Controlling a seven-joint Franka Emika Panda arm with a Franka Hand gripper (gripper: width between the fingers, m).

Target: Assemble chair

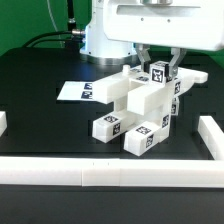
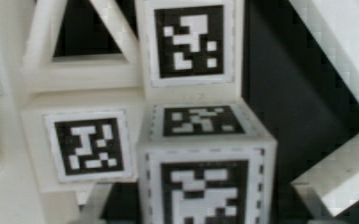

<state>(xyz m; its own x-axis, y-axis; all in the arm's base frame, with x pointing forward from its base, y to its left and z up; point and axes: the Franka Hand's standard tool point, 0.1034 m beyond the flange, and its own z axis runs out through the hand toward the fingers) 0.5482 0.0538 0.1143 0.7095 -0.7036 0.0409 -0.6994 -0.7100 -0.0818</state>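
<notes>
**Panda arm grips a post atop a half-built chair**

A black table [image 1: 40, 85] carries the scene, ringed along its near edge and both side edges by long white border rails [image 1: 110, 174]. Behind, toward the far edge, stands the white robot arm [image 1: 125, 30], reaching down over the middle of the table. The chair [image 1: 135, 108] — a cluster of white blocky pieces with black-and-white square tags — sits near the table's centre, slightly toward the exterior view's right, its square posts jutting toward the near edge. Flat on the table just beside it, on the exterior view's left, lies the marker board [image 1: 75, 91]. The gripper [image 1: 160, 68] has its two fingers pinched onto a tagged post [image 1: 161, 74] at the top of the assembly; the wrist view shows tagged white blocks [image 2: 194, 125] close up — too tight a view to tell which piece is which.
</notes>
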